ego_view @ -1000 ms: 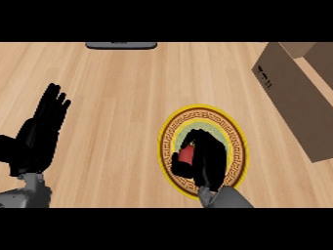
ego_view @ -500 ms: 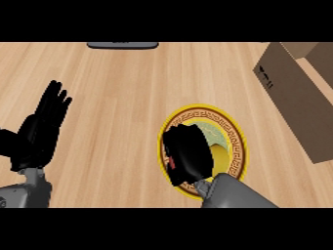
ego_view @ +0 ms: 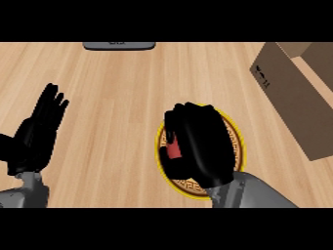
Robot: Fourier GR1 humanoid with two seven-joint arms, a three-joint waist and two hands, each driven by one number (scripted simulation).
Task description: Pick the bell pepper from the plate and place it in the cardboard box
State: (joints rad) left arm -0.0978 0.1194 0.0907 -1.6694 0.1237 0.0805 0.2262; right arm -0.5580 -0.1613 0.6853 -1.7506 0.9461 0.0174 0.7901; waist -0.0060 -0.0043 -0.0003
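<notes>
A red bell pepper (ego_view: pixel 175 149) shows only as a narrow strip, tucked between the thumb and fingers of my right hand (ego_view: pixel 201 144). That hand is curled round it above the yellow-rimmed patterned plate (ego_view: pixel 190 188) and hides most of both. The brown cardboard box (ego_view: pixel 299 97) stands open at the right, a short way beyond the plate. My left hand (ego_view: pixel 39 132) rests open at the left, fingers up, holding nothing.
A dark grey flat object (ego_view: pixel 118 45) lies at the counter's far edge, top centre. Bare wooden counter (ego_view: pixel 126 97) stretches between my two hands and up to the box.
My right hand has shifted farther over the plate and looks larger, now covering most of it. The red of the pepper shows further left. The left hand has barely moved.
</notes>
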